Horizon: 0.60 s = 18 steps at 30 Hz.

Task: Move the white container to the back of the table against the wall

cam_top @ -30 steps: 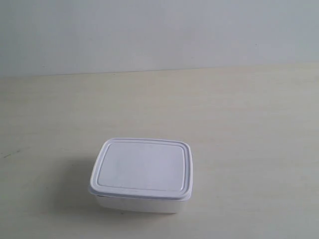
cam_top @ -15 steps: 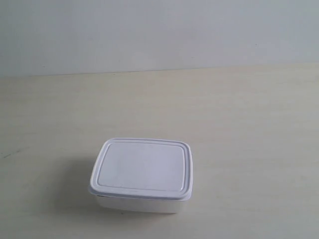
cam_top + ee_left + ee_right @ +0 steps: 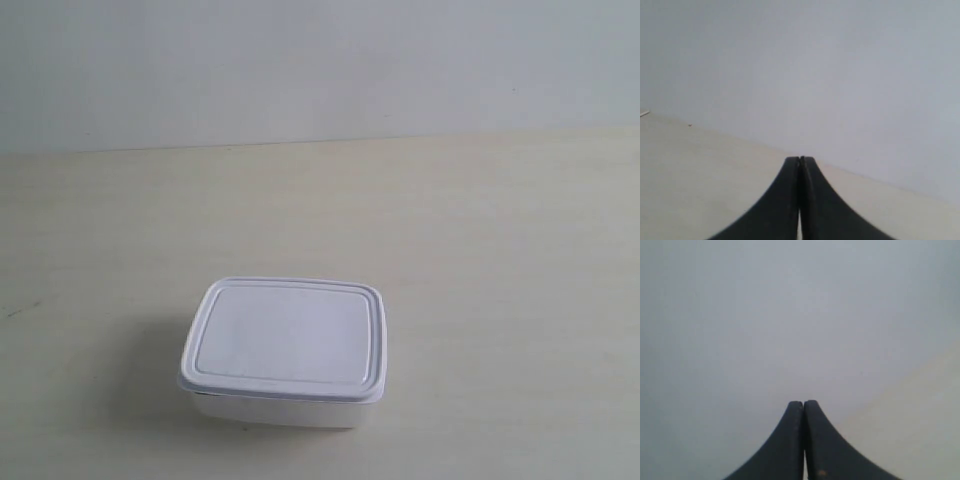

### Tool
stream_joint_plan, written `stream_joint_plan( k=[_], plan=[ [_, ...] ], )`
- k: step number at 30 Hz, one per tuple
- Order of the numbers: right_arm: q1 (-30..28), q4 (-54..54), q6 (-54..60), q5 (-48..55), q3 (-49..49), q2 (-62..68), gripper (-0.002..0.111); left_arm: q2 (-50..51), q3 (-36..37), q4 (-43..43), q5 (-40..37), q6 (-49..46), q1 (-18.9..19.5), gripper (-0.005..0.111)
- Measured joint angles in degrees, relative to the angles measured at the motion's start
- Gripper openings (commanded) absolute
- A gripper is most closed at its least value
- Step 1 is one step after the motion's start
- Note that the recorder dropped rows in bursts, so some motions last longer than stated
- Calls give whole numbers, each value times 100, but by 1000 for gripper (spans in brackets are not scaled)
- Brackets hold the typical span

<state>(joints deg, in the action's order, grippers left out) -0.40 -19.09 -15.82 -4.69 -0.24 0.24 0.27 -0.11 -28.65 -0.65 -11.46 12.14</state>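
Note:
The white container (image 3: 285, 350) stands with its lid on near the front of the beige table (image 3: 480, 250), far from the grey-white wall (image 3: 320, 60). No arm shows in the exterior view. My left gripper (image 3: 800, 159) is shut, its black fingers pressed together with nothing between them, facing the wall (image 3: 840, 75) over the table (image 3: 700, 175). My right gripper (image 3: 803, 402) is shut as well and empty, pointing at the wall (image 3: 765, 315). Neither wrist view shows the container.
A small dark mark (image 3: 22, 310) lies on the table at the exterior view's left edge. A strip of table (image 3: 920, 425) shows in the right wrist view.

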Motion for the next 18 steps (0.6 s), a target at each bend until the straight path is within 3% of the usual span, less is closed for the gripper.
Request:
stream_joint_plan(
  k=[4,13,18],
  plan=[
    [0,-164,-92,-471,0,0,0,0,0,-162,483,342,0,0],
    [0,-209,-2043,-1159,0,0,0,0,0,-358,1030,3468,0,0],
    [0,-132,-2406,-1234,0,0,0,0,14,-371,1495,3807,0,0]
  ],
)
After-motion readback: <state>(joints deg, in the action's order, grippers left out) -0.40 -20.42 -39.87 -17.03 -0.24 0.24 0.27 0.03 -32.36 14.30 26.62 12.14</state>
